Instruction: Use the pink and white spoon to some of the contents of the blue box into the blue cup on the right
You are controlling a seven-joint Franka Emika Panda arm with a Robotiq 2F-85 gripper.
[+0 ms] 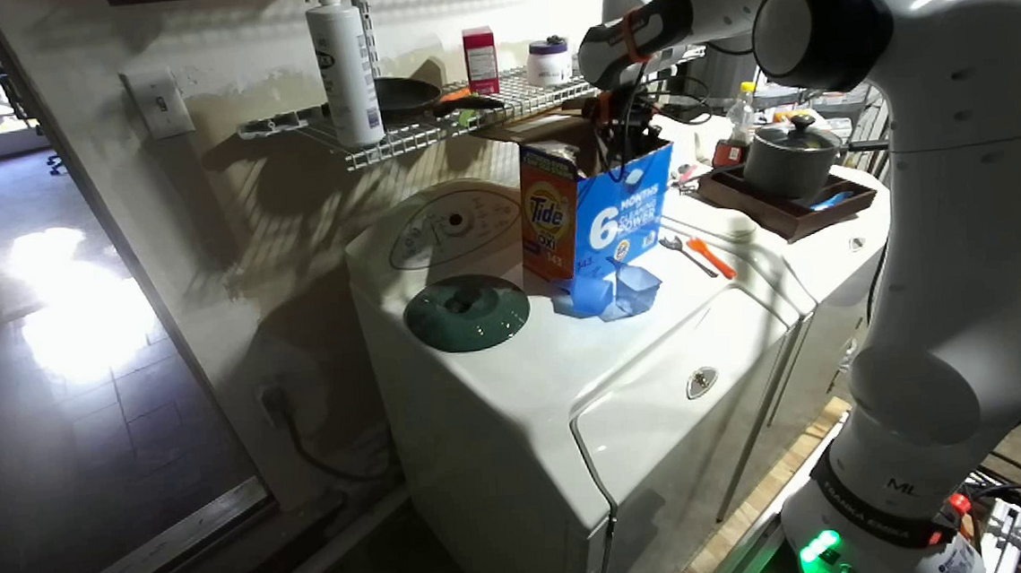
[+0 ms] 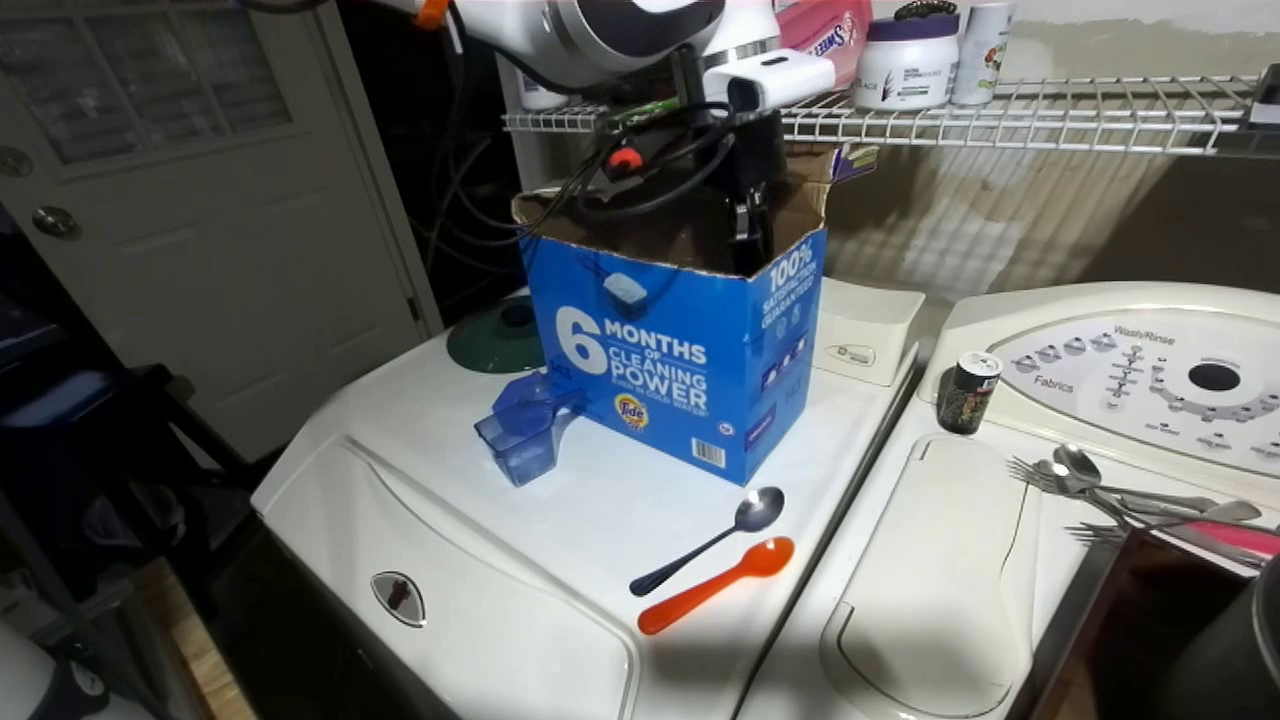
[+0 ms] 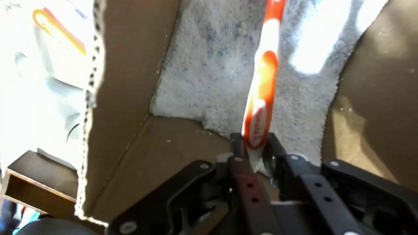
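Note:
The blue box [image 1: 618,216] stands upright on a white washer with its top open; it also shows in an exterior view [image 2: 650,360]. In the wrist view, its brown inner wall [image 3: 130,65] surrounds white, blue-specked powder [image 3: 209,71]. My gripper [image 3: 256,140] is inside the box opening, shut on the handle of the pink and white spoon [image 3: 263,88], which looks orange-red and white here. The spoon's far end is out of view; both exterior views hide the spoon. Two translucent blue cups stand by the box front: the right one [image 1: 635,291] and the left one [image 1: 585,295].
A dark spoon [image 2: 708,540] and an orange spoon [image 2: 715,588] lie before the box. A green lid [image 1: 468,315] lies beside it. A wire shelf [image 1: 428,130] runs behind. A pot [image 1: 791,159] on a brown tray [image 1: 794,231], cutlery and a black can [image 2: 968,395] stand nearby.

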